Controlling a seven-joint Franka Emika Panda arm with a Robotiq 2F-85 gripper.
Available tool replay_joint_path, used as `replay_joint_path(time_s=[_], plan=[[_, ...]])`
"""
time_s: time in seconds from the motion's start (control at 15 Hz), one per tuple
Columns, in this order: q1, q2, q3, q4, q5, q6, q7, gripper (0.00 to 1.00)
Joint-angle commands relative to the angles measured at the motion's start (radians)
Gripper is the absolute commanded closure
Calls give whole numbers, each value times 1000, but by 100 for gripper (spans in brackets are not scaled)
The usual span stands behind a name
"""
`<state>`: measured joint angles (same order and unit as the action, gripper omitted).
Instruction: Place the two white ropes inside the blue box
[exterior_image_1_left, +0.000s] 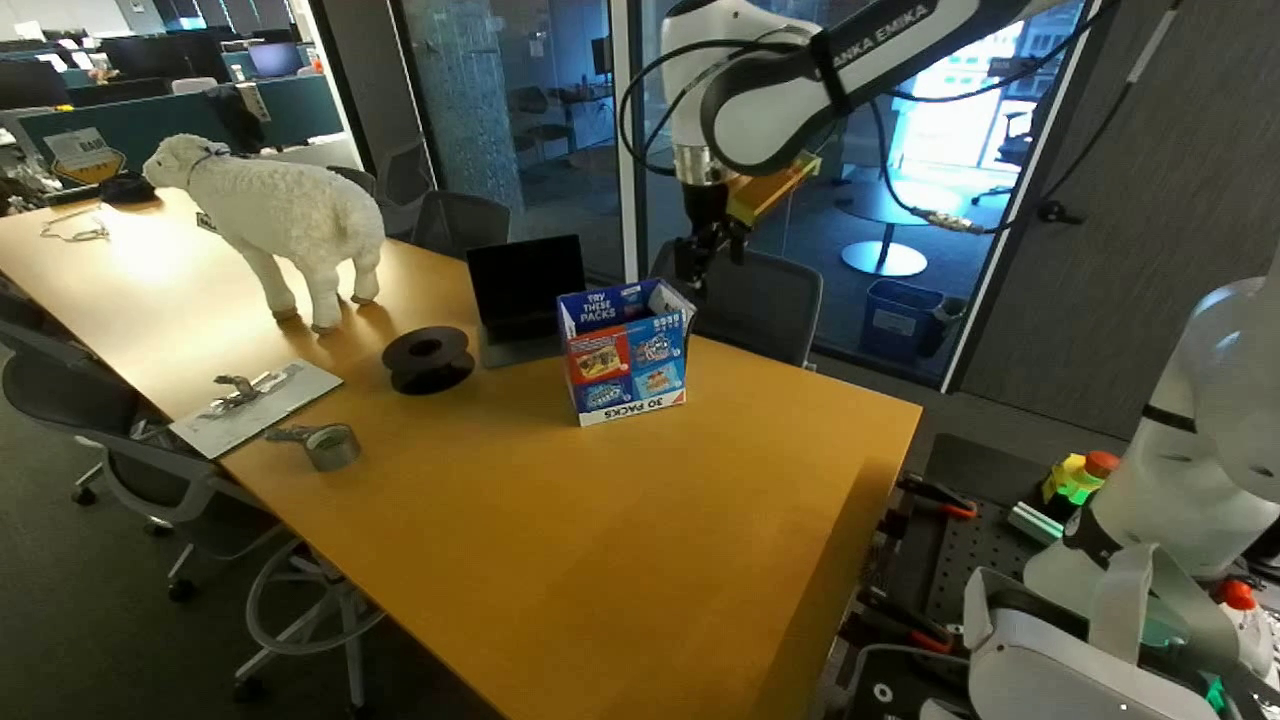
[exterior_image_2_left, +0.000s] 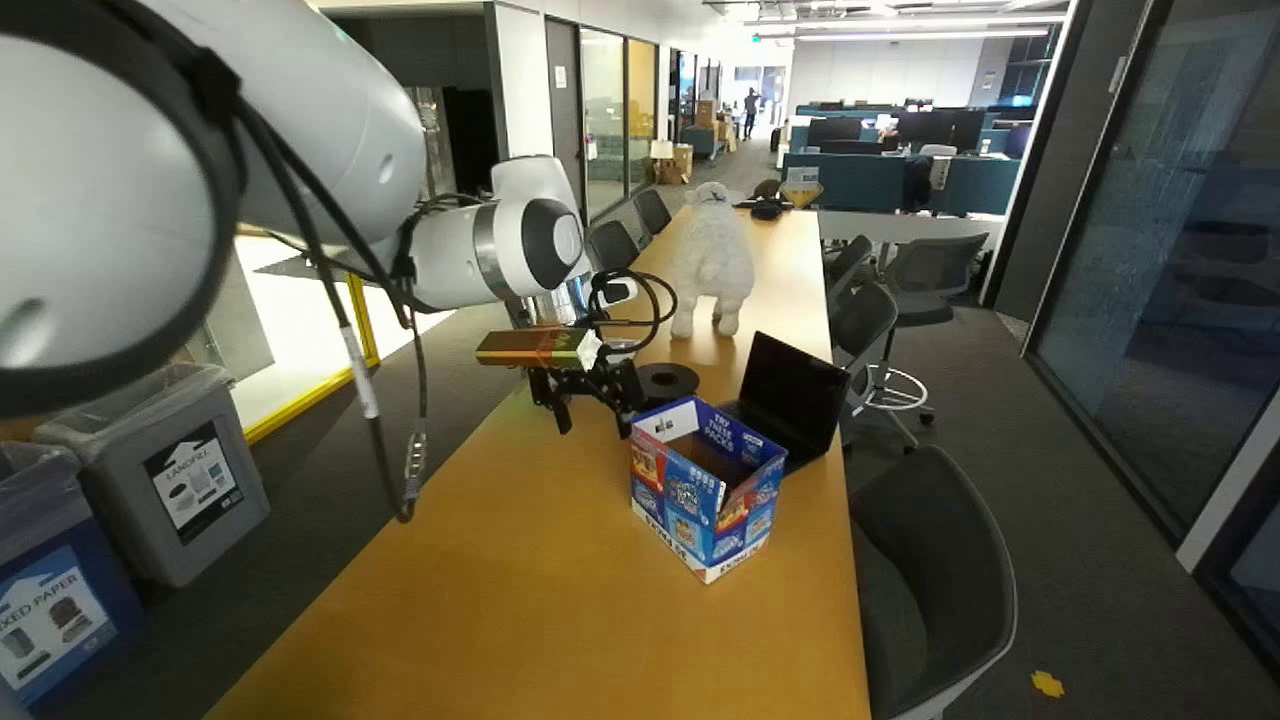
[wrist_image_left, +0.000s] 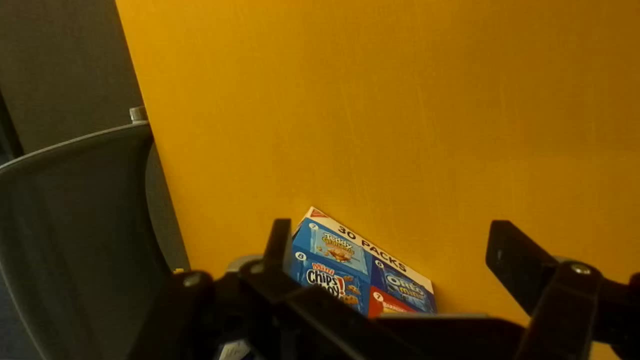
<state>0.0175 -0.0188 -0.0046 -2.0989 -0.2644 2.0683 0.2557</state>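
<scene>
Your claw (exterior_image_2_left: 595, 428) hangs spread wide, with the blue box (exterior_image_2_left: 690, 500) standing near it and lower, on the table (exterior_image_2_left: 560, 600).

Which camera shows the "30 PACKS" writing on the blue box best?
The wrist view: there the writing looks big and the right way up, just slanted. In both exterior views it looks much smaller and upside down, along the bottom of the blue box.
</scene>
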Motion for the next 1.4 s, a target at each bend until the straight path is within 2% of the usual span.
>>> replay_joint_path(time_s=[0.0, 0.07, 0.27, 0.47, 0.6, 1.07, 1.13, 1.33], plan=[[-18, -253, -13, -206, 106, 33, -116, 0], [-15, -309, -19, -254, 146, 87, -154, 0], [9, -456, -28, -348, 240, 114, -243, 0], [47, -548, -40, -381, 337, 118, -350, 0], [60, -590, -36, -397, 361, 73, -382, 0], [54, -668, -9, -434, 342, -38, -354, 0], [53, -628, -15, -417, 347, -17, -359, 0], [53, -627, -15, -421, 347, -21, -359, 0]])
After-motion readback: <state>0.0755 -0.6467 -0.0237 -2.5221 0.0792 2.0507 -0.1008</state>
